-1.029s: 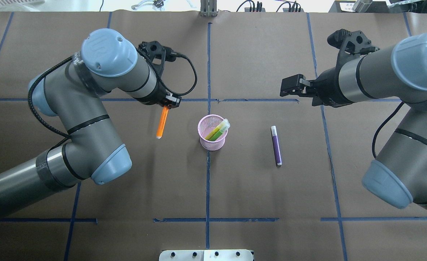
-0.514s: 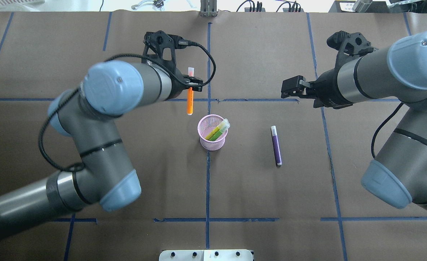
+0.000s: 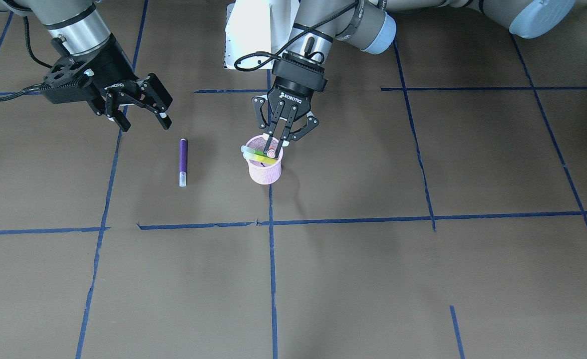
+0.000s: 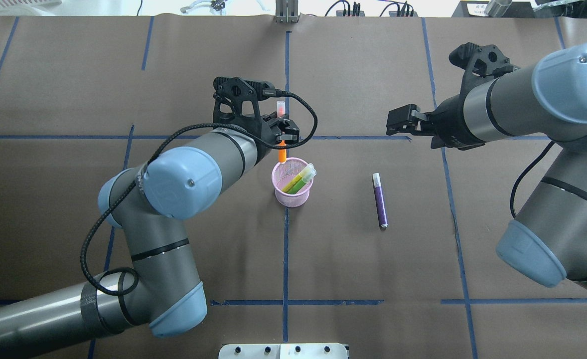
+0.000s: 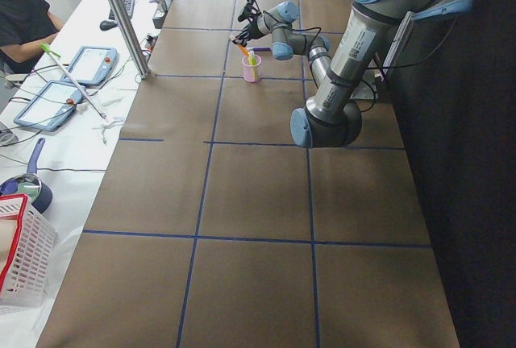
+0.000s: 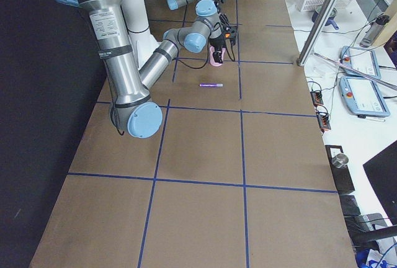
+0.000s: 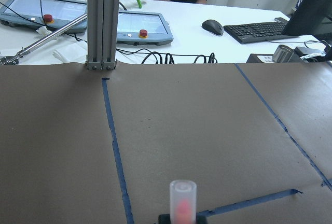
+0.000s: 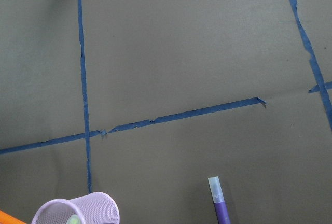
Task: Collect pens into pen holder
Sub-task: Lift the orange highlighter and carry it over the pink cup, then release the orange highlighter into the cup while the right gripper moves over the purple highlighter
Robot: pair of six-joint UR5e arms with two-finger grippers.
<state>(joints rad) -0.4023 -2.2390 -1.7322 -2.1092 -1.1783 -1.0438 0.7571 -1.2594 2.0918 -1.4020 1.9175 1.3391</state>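
The left gripper point(image 4: 283, 135) has its jaws pinched on the orange pen point(image 4: 283, 153). It holds the pen at a steep slant, pale cap up, with the lower end at the mouth of the pink pen holder point(image 4: 293, 199). From overhead the tip sits over the rim's far edge rather than the centre, and I cannot tell whether it is inside the mesh yet.

The green pen point(image 4: 298, 183) leans in the holder, its cap over the right side of the rim. The purple pen point(image 4: 379, 200) lies flat on the worktop point(image 4: 373, 274), well apart from the holder. The right gripper point(image 3: 144, 119) hangs near it with its jaws spread wide and empty.

To do this step well, the tip probably needs to move toward the open left part of the mouth, clear of the green cap. The pen should be turned more upright and lowered until its end is well inside before the jaws release. A drop onto the rim could bounce the pen out or topple the light cup.
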